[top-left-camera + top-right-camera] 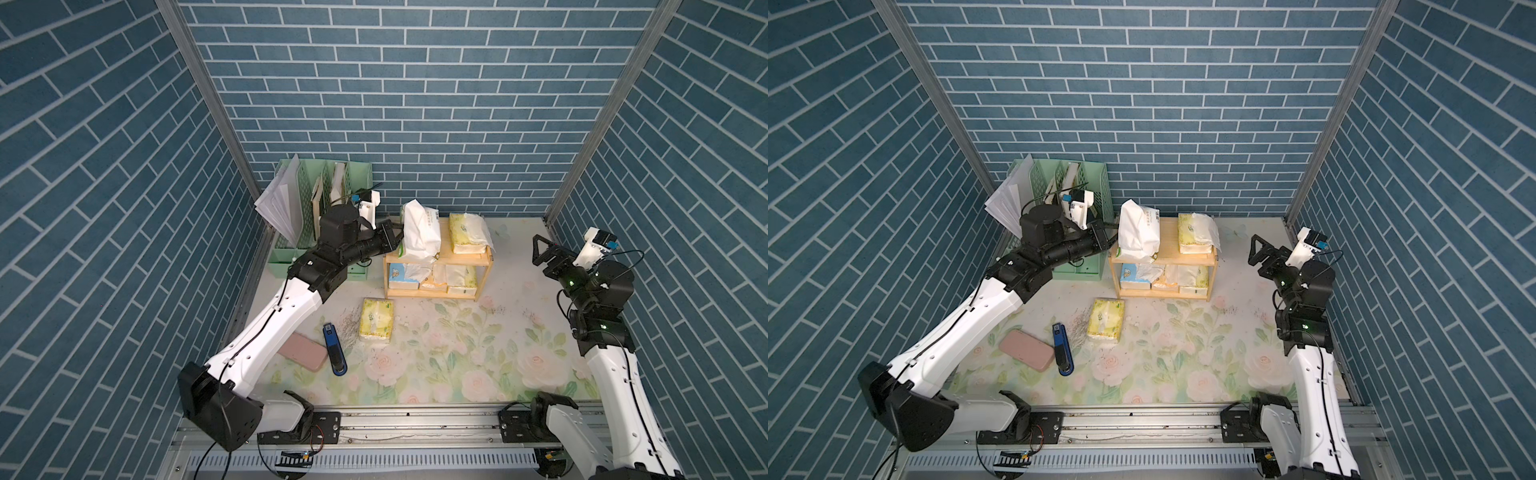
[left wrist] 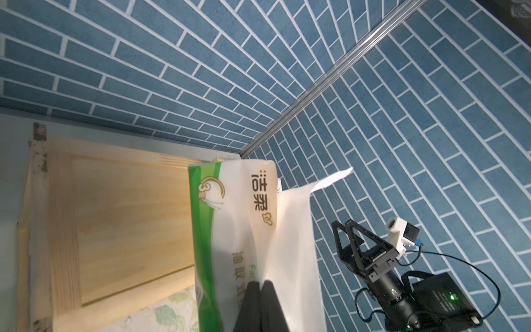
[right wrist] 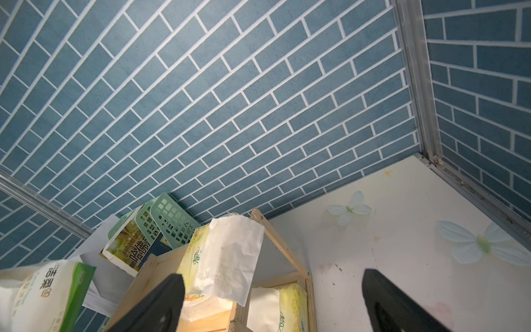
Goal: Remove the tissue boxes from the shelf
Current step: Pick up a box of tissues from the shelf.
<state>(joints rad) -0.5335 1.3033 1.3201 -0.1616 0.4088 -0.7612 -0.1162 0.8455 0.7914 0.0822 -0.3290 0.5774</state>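
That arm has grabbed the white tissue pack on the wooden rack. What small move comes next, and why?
Probably pull the white pack clear of the shelf toward the mat. The left claw is shut on its wrapper, the pack stands tilted over the top board, and a yellow pack already lies on the mat.

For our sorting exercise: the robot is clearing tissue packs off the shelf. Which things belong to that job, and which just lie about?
Job: shelf; white pack; top yellow pack; blue pack; peach pack; lower yellow pack; loose yellow pack; left gripper.
Lying about: pink case; blue stapler; green organizer.
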